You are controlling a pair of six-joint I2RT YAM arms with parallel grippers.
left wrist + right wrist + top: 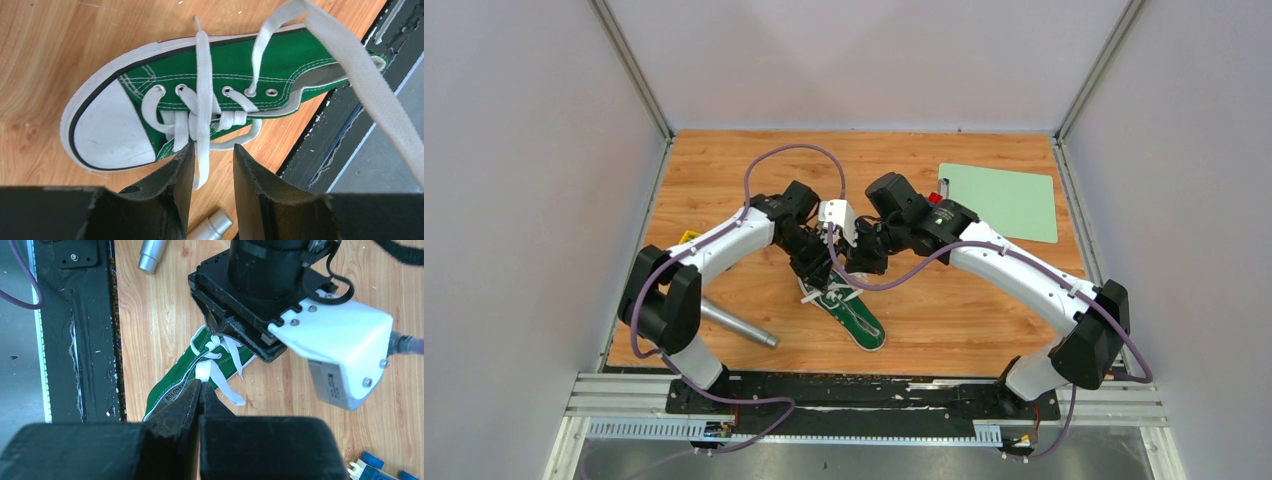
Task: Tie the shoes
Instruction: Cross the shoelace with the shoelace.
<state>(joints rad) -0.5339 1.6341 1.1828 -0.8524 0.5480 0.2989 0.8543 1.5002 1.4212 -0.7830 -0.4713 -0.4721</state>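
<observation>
Left wrist view: green sneaker (280, 60) lies across upper centre, toe cap left; left gripper (212, 150) jaws stand parted, 1 lace strand (202, 75) running between them. Only the right wrist view shows the right gripper (201, 385) pinched tight on a second lace (204, 371) at frame centre; in top external, arms hide both grips.

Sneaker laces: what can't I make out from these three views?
Left wrist: the lace runs off the right edge, end unseen.
Top external: both grippers cover the toe and lace crossing.
Right wrist: the left gripper hides the toe; the right gripper hides how much lace it pinches.
</observation>
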